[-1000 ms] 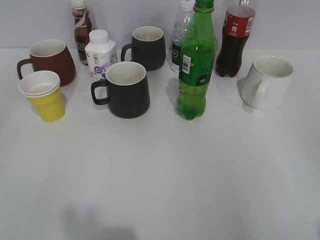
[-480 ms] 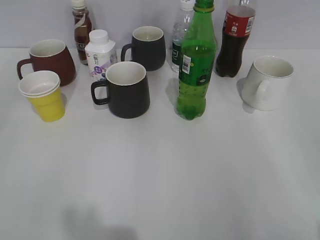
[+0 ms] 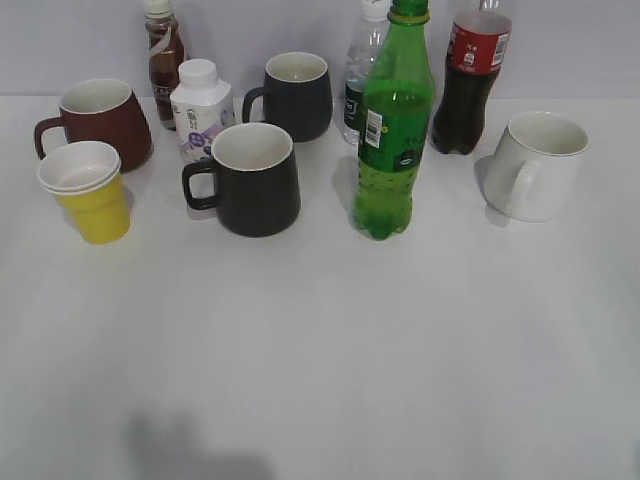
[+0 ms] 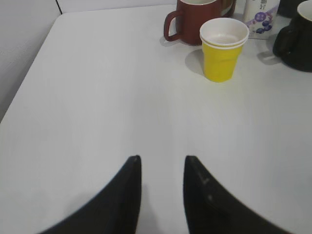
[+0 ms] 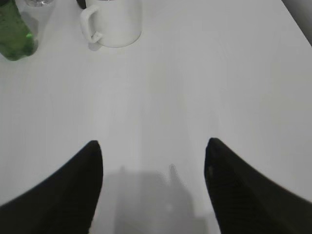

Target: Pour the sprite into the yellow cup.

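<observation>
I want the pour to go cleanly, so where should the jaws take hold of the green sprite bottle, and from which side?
Probably the labelled midsection of the sprite bottle, where the upright body is roughly straight, below the tapering neck. Come in level from the front right: the right gripper is open with bare table before it, while the clear water bottle and the cola bottle crowd its back.

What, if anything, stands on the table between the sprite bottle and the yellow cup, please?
The front black mug stands between the sprite and the yellow cup, so the bottle must pass over or in front of it. The table nearer the camera looks bare.
</observation>
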